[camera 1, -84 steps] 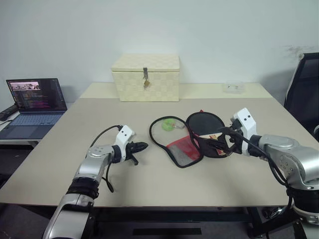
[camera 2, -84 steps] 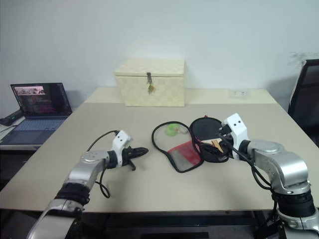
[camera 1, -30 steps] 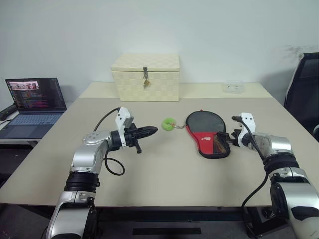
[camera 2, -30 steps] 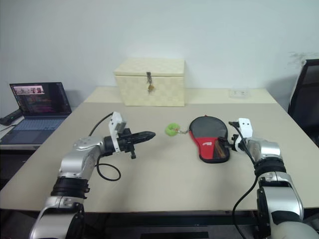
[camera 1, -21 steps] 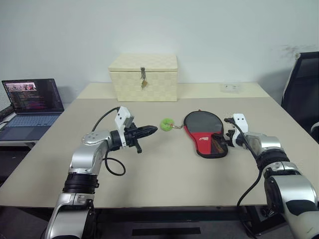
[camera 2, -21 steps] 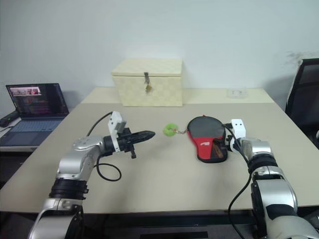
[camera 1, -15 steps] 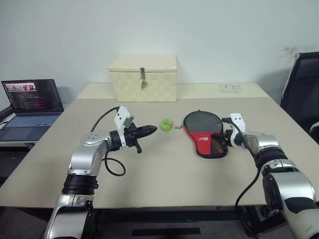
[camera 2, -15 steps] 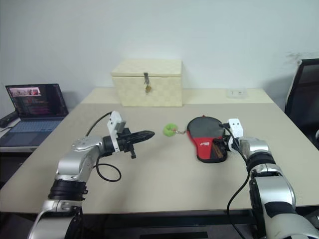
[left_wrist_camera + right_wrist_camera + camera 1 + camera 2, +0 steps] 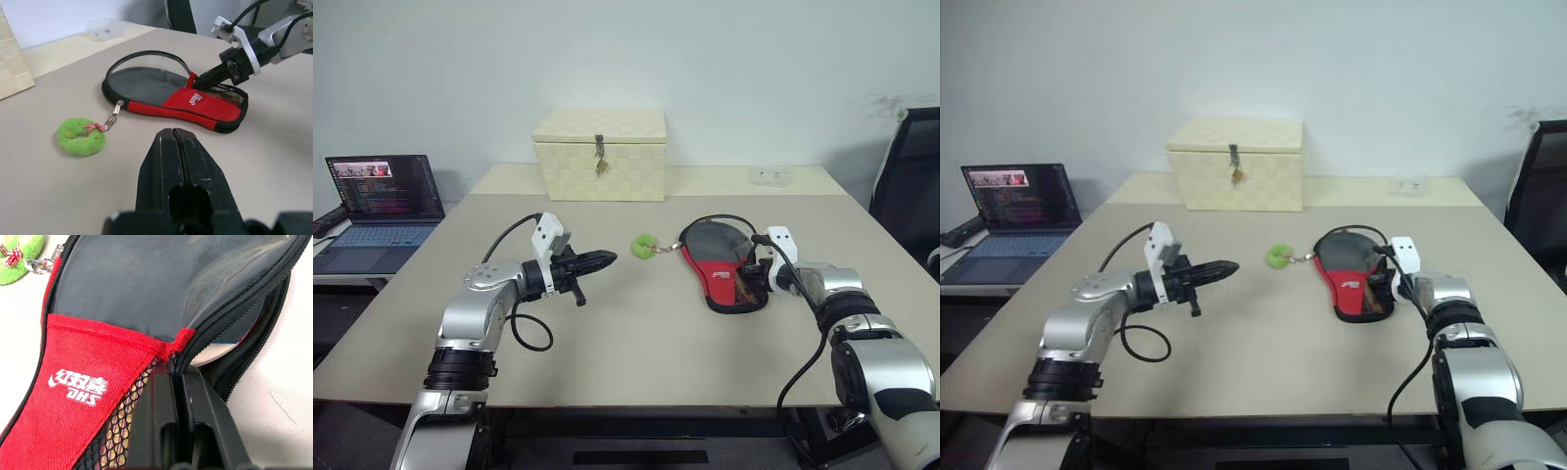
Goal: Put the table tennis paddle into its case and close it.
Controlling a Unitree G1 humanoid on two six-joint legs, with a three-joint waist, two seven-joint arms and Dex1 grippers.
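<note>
Table [image 9: 636, 343]: case [image 9: 722, 264] lies right of centre, paddle [image 9: 230, 340] inside it, showing through the unzipped edge. Ring charm [image 9: 646, 245] sits just left of the case, linked to it by a short clip. Woven box [image 9: 600, 154] stands at the back, left of centre. Laptop [image 9: 382, 211] on a separate surface off the table's left side. Chair [image 9: 911, 166] beyond the right edge. Small clear container [image 9: 771, 174] at back right.

Right claw [image 9: 176, 377] pinching case [image 9: 93, 382] edge

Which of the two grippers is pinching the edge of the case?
The right gripper: its fingers are shut on the zip edge of the case. The left gripper is shut in the air, apart from it.
</note>
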